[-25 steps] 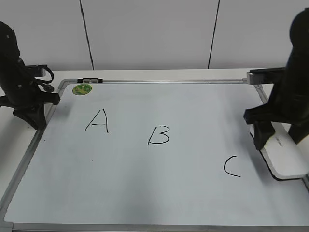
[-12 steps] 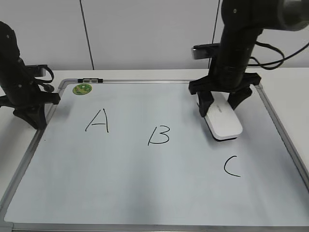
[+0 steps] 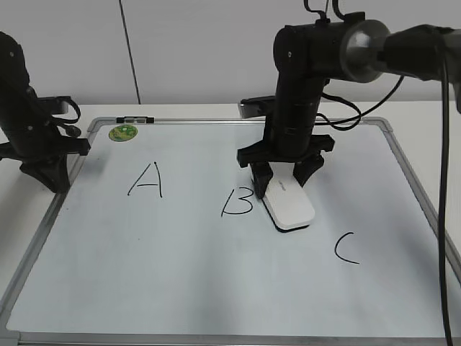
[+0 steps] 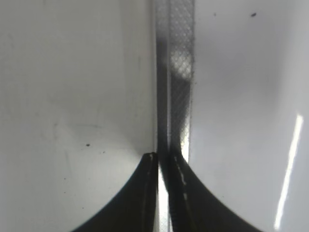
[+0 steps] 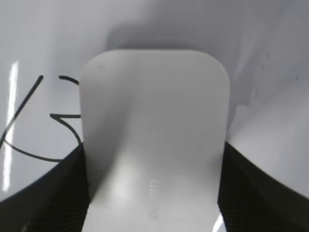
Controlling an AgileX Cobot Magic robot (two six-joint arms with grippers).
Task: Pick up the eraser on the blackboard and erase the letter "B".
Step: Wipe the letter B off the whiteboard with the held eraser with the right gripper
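My right gripper point(image 3: 282, 175) is shut on the white eraser point(image 3: 289, 206), which rests on the blackboard point(image 3: 216, 267) just right of the black letter "B" point(image 3: 236, 202). In the right wrist view the eraser point(image 5: 153, 145) fills the space between the jaws point(image 5: 152, 193) and covers the right part of the letter "B" point(image 5: 41, 121). My left gripper point(image 3: 45, 171) sits at the board's left frame; in the left wrist view its jaws point(image 4: 164, 164) are shut and empty over the metal frame point(image 4: 176, 72).
A black "A" point(image 3: 146, 181) is left of the "B" and a black "C" point(image 3: 345, 248) is at the right. A round green sticker point(image 3: 122, 132) and a small black clip point(image 3: 134, 119) sit at the board's top left. White wall panels stand behind.
My right arm has carried the eraser from the board's right edge leftward across the board to just beside the "B". The left arm has not moved.
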